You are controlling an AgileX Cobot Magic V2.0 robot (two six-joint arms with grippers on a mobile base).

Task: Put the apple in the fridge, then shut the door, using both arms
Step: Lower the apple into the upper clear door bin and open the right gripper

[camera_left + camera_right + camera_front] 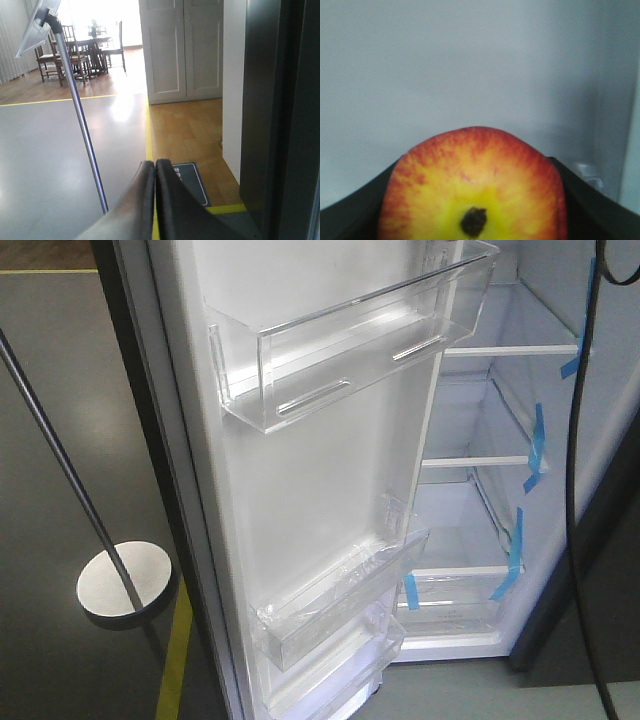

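Home-like test room: far left, a dining table [98, 39] with wooden chairs [46, 57], white panelled doors [182, 50]; yellow floor tape [148, 131] edges the grey floor [50, 155], blue tape strips [538, 435] inside the fridge [455, 515].

The fridge [460, 530] had white shelves [510, 350] marked with blue tape [537, 435], and its door [300, 500] carried clear bins [350, 340]. On the grey floor [80, 340] stood a round metal base [125, 583] with a pole [60, 455], beside a yellow line [175, 660]. A dark mat [192, 182] lay on wood flooring [190, 130].
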